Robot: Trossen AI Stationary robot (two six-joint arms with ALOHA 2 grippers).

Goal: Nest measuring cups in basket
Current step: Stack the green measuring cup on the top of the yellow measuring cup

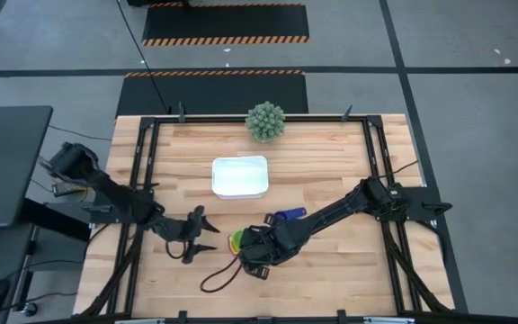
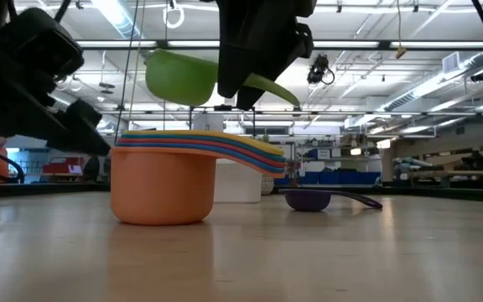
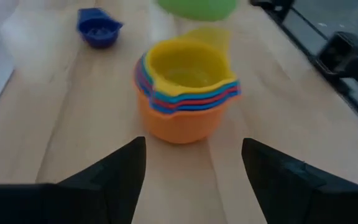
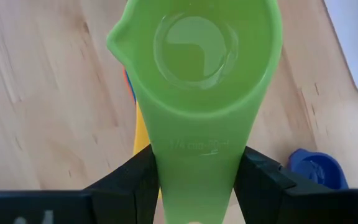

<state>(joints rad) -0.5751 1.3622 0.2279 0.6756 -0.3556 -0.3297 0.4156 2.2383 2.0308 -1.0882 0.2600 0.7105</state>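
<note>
The right claw [image 4: 194,180], clamped on the handle of the green cup [image 4: 197,68], holds it above the nested stack of cups [image 3: 188,90] on the desk [image 1: 331,270], so lowering it squarely inside seems next, while the left claw [image 3: 194,171] gapes empty just beside the stack.
</note>
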